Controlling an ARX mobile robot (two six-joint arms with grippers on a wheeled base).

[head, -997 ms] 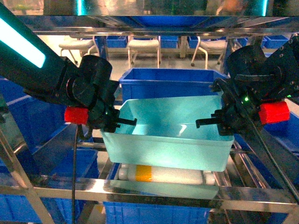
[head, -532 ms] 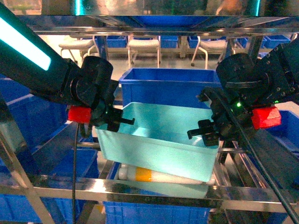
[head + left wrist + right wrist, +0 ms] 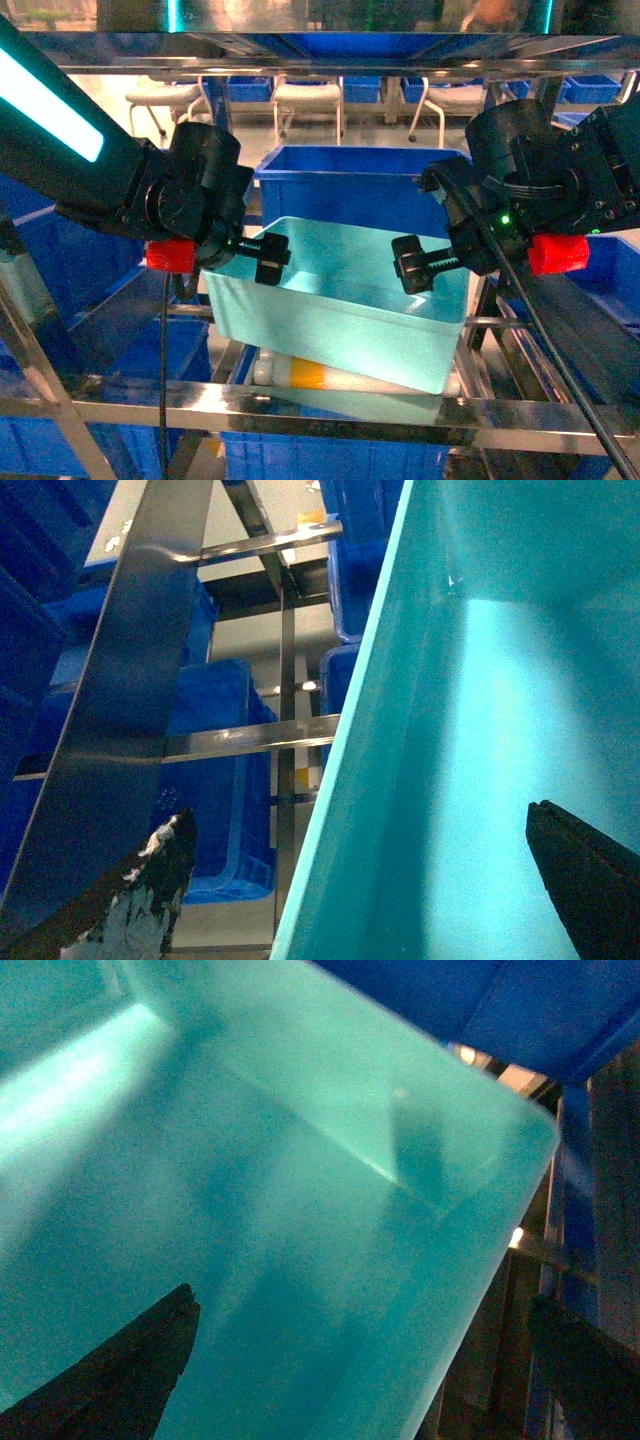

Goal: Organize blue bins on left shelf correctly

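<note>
Smooth glossy plastic aqua bin [image 3: 340, 320]; shiny steel shelf [image 3: 300, 405] w/ mirror-like bars.

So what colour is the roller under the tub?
White with an orange band; the roller shows best in the head view.

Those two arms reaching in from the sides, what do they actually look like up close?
Both arms are bulky matte black with rounded joint housings. The left arm carries a glowing turquoise light strip and a red block near the wrist, with a thin black cable hanging below. The right arm has its own red block, a small green indicator light and black cables. The left gripper and right gripper have slim black fingers.
</note>
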